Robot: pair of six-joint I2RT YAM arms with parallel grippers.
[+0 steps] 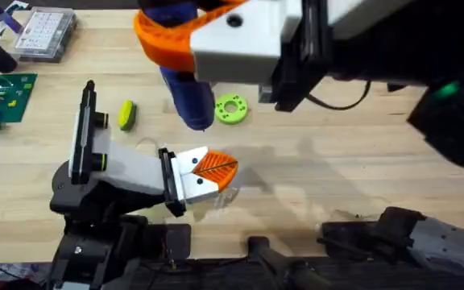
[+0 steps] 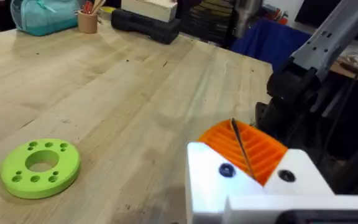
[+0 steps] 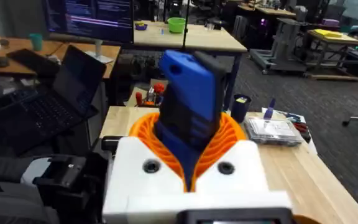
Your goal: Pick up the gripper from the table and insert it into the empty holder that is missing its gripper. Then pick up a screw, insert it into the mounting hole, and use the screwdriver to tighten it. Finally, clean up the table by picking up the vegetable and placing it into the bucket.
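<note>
Right gripper (image 1: 196, 36) is raised close under the overhead camera, large and blurred, orange pads pinching the screwdriver (image 1: 188, 97). Blue body hangs down, its lower end over the table just at 9 o'clock of the lime-green ring (image 1: 231, 109).

Right wrist view adds what overhead can't: the right gripper's pads (image 3: 232, 134) clamp both sides of the screwdriver (image 3: 188, 106), blue body standing up between them. Behind it a clear parts box (image 3: 273, 130) on the table corner, desks and a laptop beyond.

Left gripper (image 1: 213, 173) is low over the table, near the front edge, pointing toward 3 o'clock. In the left wrist view its orange pads (image 2: 247, 149) are pressed together with nothing between them.

Vegetable (image 1: 126, 114) lies on the table at 9 o'clock of the ring, well apart from it, just beside the left arm's upper link.

Left wrist view shows the ring (image 2: 40, 167) flat on bare wood, with open table (image 2: 135, 87) running to the far edge, where a teal bag (image 2: 45, 15) and a small tan cup (image 2: 87, 20) sit.

Overhead: green circuit board (image 1: 2, 97) at the left edge, parts box (image 1: 45, 32) at 11 o'clock. The table's right half is open wood.
</note>
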